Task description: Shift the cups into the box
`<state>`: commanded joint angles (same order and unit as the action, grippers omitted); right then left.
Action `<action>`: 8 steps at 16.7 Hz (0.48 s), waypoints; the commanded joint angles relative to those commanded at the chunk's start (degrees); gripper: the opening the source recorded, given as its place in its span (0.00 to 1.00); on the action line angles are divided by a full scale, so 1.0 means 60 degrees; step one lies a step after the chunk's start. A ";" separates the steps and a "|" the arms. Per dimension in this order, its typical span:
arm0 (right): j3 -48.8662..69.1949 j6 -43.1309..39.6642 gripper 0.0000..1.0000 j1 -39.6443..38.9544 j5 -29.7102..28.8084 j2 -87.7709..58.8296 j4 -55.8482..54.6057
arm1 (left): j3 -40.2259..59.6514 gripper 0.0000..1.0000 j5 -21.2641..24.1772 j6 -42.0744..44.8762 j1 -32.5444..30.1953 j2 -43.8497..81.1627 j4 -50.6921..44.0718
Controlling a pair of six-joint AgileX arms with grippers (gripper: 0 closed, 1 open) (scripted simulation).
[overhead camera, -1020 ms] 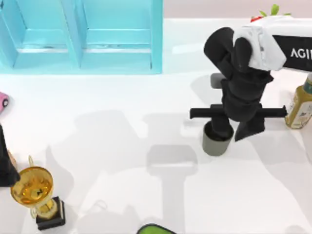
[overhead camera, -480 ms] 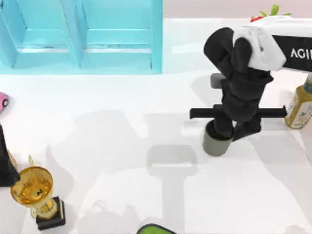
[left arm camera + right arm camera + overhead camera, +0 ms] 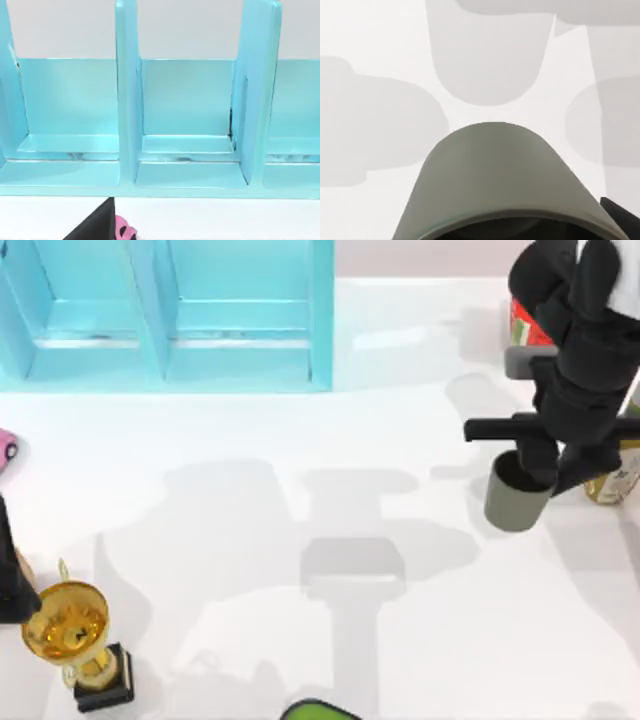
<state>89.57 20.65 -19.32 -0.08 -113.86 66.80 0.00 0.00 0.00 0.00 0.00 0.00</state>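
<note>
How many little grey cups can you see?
1. The cup hangs in the right gripper near the table's right side, beside a bottle. Another may be hidden behind the arm.

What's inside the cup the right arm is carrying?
One of the right gripper's fingers reaches into the cup over its rim. The rest of the interior is dark and covered by the gripper, so contents can't be confirmed.

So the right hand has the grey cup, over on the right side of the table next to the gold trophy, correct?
Not quite. The right hand does hold the grey cup on the table's right side, but what stands beside it is a yellowish bottle, not the trophy. The top view shows the gold trophy far off at the left, near the front edge.
</note>
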 joint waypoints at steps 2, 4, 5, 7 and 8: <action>0.0203 -0.0620 0.00 0.0574 0.0001 0.0537 0.0701 | 0.0000 1.00 0.0000 0.0000 0.0000 0.0000 0.0000; 0.0376 -0.0991 0.00 0.0935 -0.0013 0.0857 0.1076 | 0.0000 1.00 0.0000 0.0000 0.0000 0.0000 0.0000; 0.0410 -0.1040 0.00 0.0982 -0.0016 0.0899 0.1126 | 0.0000 1.00 0.0000 0.0000 0.0000 0.0000 0.0000; 0.0410 -0.1040 0.00 0.0982 -0.0016 0.0899 0.1126 | 0.0000 1.00 0.0000 0.0000 0.0000 0.0000 0.0000; 0.0382 -0.1026 0.00 0.0941 -0.0032 0.0862 0.1103 | 0.0000 1.00 0.0000 0.0000 0.0000 0.0000 0.0000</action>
<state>91.86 14.50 -13.67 -0.27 -108.69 73.42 0.00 0.00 0.00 0.00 0.00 0.00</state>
